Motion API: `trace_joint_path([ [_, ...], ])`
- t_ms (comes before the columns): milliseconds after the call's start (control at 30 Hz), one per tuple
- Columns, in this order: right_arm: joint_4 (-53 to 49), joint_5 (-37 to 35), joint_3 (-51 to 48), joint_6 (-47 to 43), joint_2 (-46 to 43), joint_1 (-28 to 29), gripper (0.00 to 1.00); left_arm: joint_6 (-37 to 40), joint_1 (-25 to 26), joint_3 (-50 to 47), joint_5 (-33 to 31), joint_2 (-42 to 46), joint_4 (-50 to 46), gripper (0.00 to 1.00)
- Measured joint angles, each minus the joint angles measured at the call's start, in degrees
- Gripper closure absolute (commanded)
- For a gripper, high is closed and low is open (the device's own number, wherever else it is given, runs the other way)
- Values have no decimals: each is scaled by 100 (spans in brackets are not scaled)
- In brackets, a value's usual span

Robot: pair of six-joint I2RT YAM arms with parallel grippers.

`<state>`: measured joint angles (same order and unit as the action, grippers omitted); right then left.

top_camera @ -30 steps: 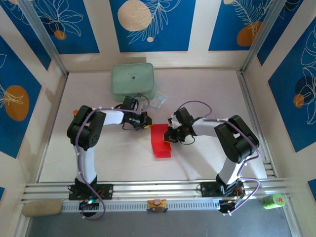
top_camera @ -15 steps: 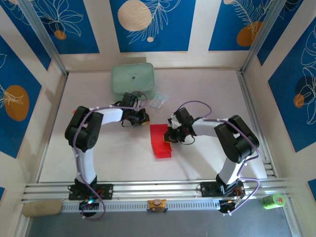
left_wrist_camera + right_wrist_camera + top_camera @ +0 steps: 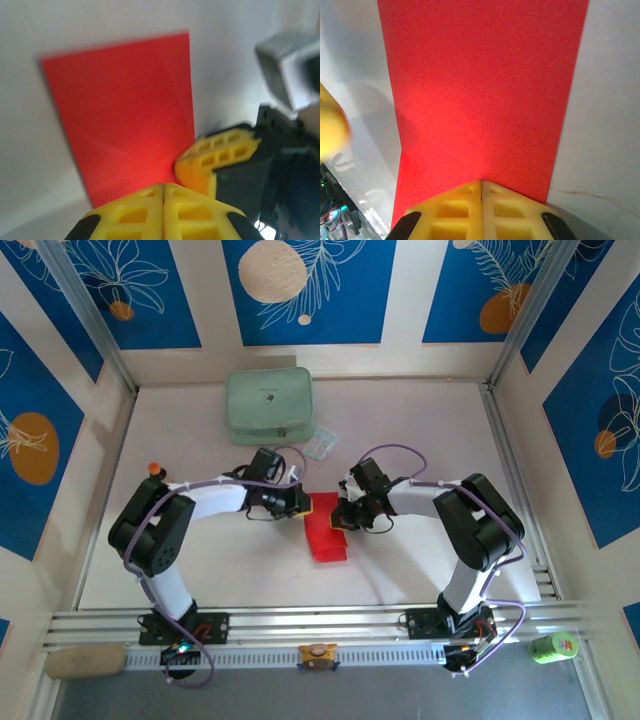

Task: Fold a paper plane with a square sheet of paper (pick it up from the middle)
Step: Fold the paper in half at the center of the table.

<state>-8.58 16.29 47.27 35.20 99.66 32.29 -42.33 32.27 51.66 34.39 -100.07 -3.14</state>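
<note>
The square sheet of paper (image 3: 326, 531) lies flat on the white table as a bright red, narrow folded rectangle; it also fills much of the left wrist view (image 3: 120, 105) and the right wrist view (image 3: 480, 90). My left gripper (image 3: 300, 502) is shut, its yellow tips (image 3: 163, 186) held just above the paper's far left corner. My right gripper (image 3: 341, 514) is shut too, tips (image 3: 481, 182) down on the paper's right edge, about midway along. Neither gripper has paper visible between its fingers. The right gripper's fingers (image 3: 215, 155) sit just beside the left tips. No paper plane shape shows.
A pale green pouch (image 3: 268, 400) lies at the back of the table, with a small clear packet (image 3: 321, 443) to its right. Aluminium rails (image 3: 300, 620) run along the near edge. Patterned walls close in the left, back and right sides.
My left gripper swung away towards the pouch, then came back right and nearer, to just above the paper's far left corner. The right gripper and the paper stayed put.
</note>
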Motion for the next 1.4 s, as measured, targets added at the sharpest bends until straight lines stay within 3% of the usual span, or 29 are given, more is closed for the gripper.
trace_joint_path([
  [533,-22,-44,22,39,0,39,100,87,144,-706,293,-249,680,92],
  [867,-22,-61,22,39,0,50,100,282,144,-693,136,109,238,89],
  [1133,-20,-63,20,44,0,52,100,-247,173,-715,446,389,645,89],
  [1400,-22,-83,20,83,-4,61,100,-647,291,-973,654,-7,1307,89],
])
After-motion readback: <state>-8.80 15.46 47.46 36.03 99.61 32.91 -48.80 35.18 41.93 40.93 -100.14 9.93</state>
